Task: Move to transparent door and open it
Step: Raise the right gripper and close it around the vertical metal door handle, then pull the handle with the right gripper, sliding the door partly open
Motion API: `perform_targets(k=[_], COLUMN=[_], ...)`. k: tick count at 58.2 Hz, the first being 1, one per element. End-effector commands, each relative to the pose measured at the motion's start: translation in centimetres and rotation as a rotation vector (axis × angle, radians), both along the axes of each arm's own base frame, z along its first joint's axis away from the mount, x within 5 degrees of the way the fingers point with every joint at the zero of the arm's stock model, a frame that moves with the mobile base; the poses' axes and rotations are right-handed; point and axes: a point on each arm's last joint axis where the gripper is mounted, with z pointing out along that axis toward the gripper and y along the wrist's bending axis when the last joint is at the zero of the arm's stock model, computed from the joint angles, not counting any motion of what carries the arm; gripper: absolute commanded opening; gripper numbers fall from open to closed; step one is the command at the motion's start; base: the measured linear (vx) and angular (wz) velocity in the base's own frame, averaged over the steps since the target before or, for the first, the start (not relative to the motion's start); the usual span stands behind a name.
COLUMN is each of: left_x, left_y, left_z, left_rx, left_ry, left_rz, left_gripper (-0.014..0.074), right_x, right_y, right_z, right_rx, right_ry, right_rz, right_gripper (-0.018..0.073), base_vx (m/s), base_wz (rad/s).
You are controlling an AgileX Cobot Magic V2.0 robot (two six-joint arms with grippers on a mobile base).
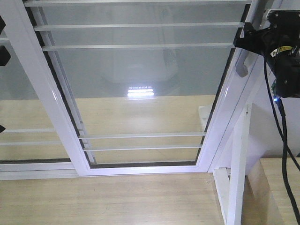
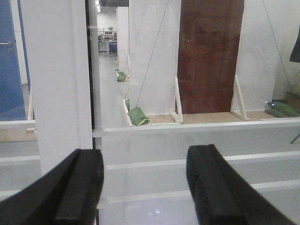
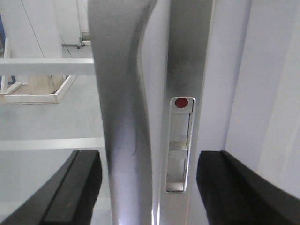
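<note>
transparent door [image 1: 140,84]: smooth barred glass | right pincer [image 3: 149,187] spread astride curved grey handle [image 3: 122,93]

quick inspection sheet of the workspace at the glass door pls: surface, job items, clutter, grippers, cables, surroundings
surface: light wooden floor under the door frame
job's things: transparent door, white frame, silver bars; grey pull handle on its right edge, red-dot latch beside it
clutter: green sandbags on the floor beyond the glass
grippers: right gripper open, fingers either side of the pull handle, not clamped; left gripper open, holding nothing, facing the glass
cables: black cable hangs from the right arm
surroundings: handleless barred panel at left, white frame post at right, brown door beyond
</note>
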Motion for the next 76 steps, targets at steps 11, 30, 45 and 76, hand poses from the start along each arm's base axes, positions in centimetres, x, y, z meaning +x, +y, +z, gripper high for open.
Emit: perform_targets(k=[11, 30, 45, 76], left_x=[-0.1, -0.1, -0.1, -0.1], left_y=[0.0, 0.0, 0.0, 0.0], left_z=[2.0, 2.0, 2.0, 1.6], left_rx=[-0.02, -0.02, -0.02, -0.015], left_ry=[-0.117, -0.117, -0.117, -0.076], left_rz=[0.0, 0.0, 0.0, 0.001], left_gripper=[0.0514, 0.0514, 0.0514, 0.0514], right_x=[1.2, 1.7, 1.7, 1.1], right_y=[-0.2, -0.2, 0.6, 6.9], right_z=[2.9, 3.1, 3.1, 3.1], right_rx=[-0.005, -0.009, -0.094, -0.115], right_ry=[-0.181, -0.19, -0.19, -0.213], right_rz=[-0.007, -0.005, 0.081, 0.262], right_gripper=[0.0469, 0.0274, 0.0137, 0.0158], base_vx=[0.0, 0.0, 0.0, 0.0], base_wz=[0.0, 0.0, 0.0, 0.0])
